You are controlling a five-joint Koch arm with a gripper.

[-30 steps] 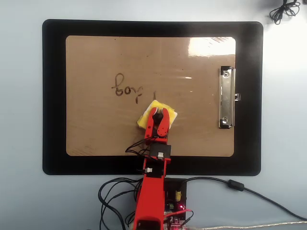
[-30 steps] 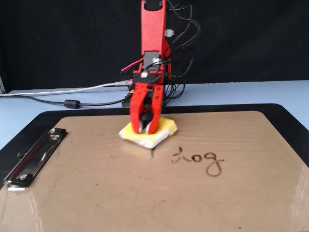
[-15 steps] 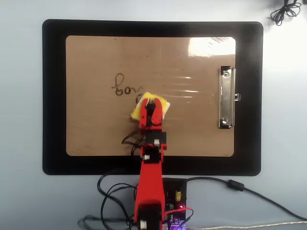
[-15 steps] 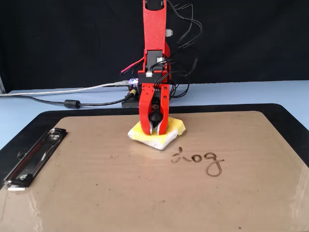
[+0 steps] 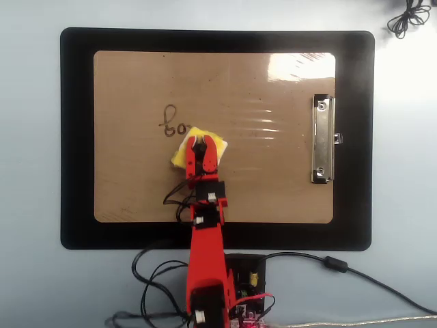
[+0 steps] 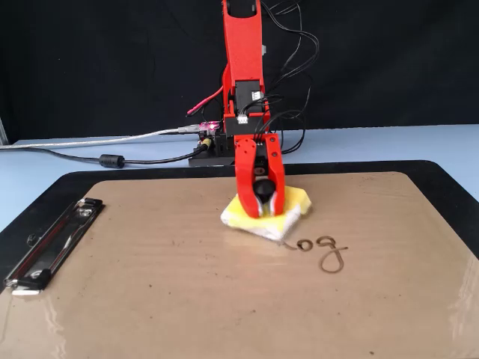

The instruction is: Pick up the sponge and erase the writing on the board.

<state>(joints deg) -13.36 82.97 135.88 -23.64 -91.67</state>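
Since a second ago I have dragged the sponge [image 5: 198, 145] leftward in the overhead view, which is rightward in the fixed view [image 6: 267, 212], and the writing [image 5: 173, 123] has shrunk with it. Back then a stray stroke and the whole "dog" showed; now the "d" is gone under my pass and only what looks like "og" is left [image 6: 325, 250]. So the wiping is working, stroke by stroke!

My jaws [image 5: 199, 145] are clenched on the sponge, one red finger on each side, pressing it flat onto the clipboard [image 5: 273, 184]. In the fixed view the sponge's near corner sits right against the first remaining letter, touching or just about touching it; I cannot tell which. The sponge is tilted a little, its white layer showing along the near edge.

Where things stand: the sponge is in hand and on the board, roughly mid-board and slightly toward the side away from the silver clip [image 5: 323, 139]. The clip is well apart from my path. The clipboard lies on the black mat [image 5: 75, 137], which lies on the pale blue counter [image 5: 34, 287].

My judgement: most of the erasing is still to do, with one short run of letters left. The next push should carry on in the same direction, keeping the pressure down so the sponge does not skip over the looping tail of the "g". If I lift too soon, faint marks could stay behind.
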